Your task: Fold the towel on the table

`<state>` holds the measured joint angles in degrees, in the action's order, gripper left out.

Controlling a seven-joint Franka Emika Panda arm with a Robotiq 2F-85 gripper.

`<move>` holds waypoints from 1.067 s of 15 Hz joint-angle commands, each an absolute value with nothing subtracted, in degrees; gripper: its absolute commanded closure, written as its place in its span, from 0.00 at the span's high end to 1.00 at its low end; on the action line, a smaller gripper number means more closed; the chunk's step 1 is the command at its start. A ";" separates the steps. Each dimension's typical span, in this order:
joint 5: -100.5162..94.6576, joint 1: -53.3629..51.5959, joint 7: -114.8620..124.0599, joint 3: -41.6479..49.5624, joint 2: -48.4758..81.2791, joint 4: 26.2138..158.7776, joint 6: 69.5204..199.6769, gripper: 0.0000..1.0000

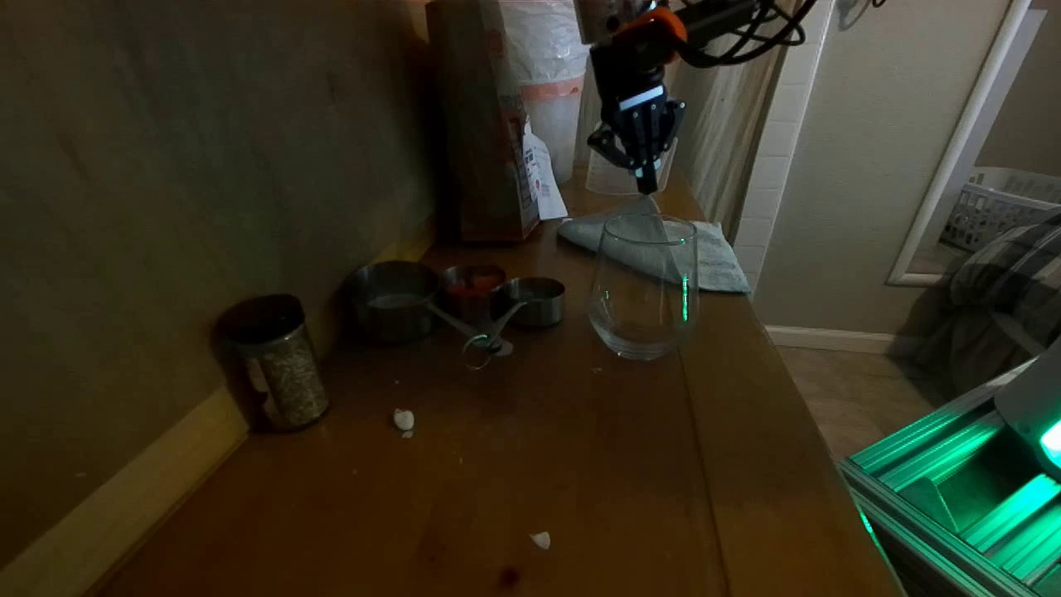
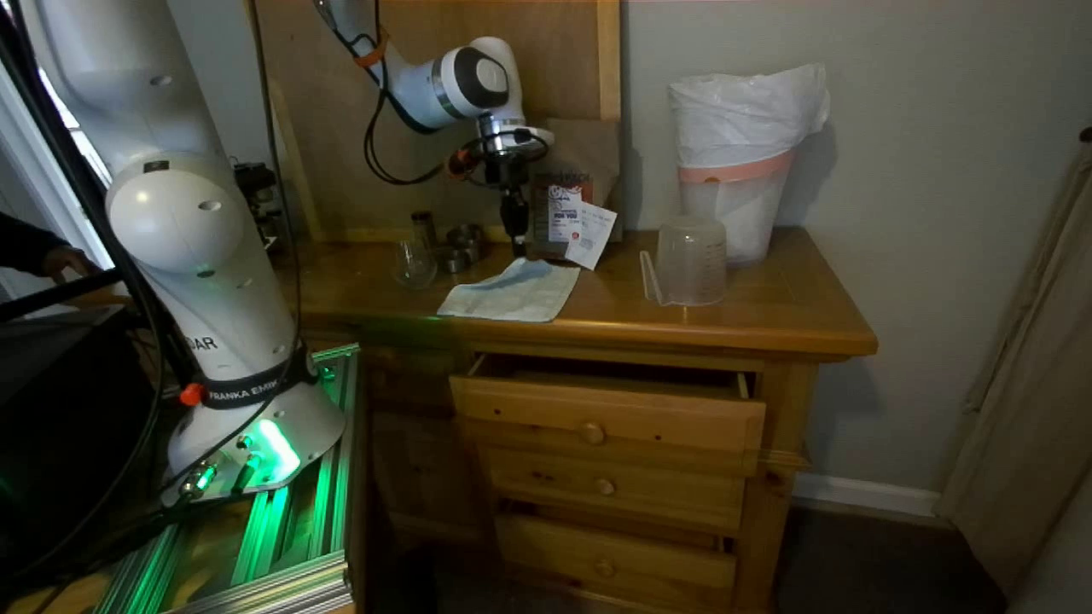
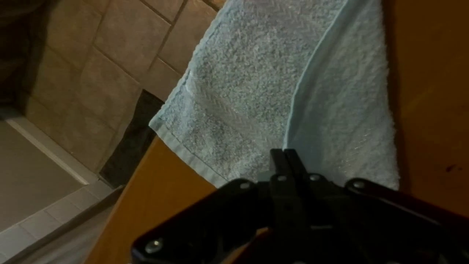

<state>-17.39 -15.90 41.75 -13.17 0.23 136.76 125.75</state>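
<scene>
Jaws clenched on a lifted edge of the towel, my gripper fills the lower centre of the wrist view, the pale fabric rising to it. From the jaws, a curved hem runs to the top edge of that frame; the rest of the towel lies on the table, one corner reaching the table's edge at centre left, with tiled floor at upper left. In an exterior view, a clear glass stands upright right of centre, in front of the towel. Metal cups cluster to its left, a dark-lidded jar stands farther left, and white scraps lie lower in the frame. In an exterior view, my arm bends down from the top to the towel at centre. A paper bag stands just right of the gripper, a slip of paper across its lower right; a plastic jug and a lined bin stand farther right. Below, a drawer in the table's front sits ajar at lower centre.
</scene>
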 commanded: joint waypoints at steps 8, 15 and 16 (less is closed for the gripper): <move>-17.67 -11.45 45.27 -12.55 -7.43 145.68 127.08 0.03; -21.35 -9.61 49.25 -12.72 -7.56 146.28 129.12 0.03; -21.82 -9.32 49.69 -12.59 -7.47 146.61 129.74 0.03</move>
<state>-18.96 -10.47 47.20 -12.48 -6.22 144.46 127.21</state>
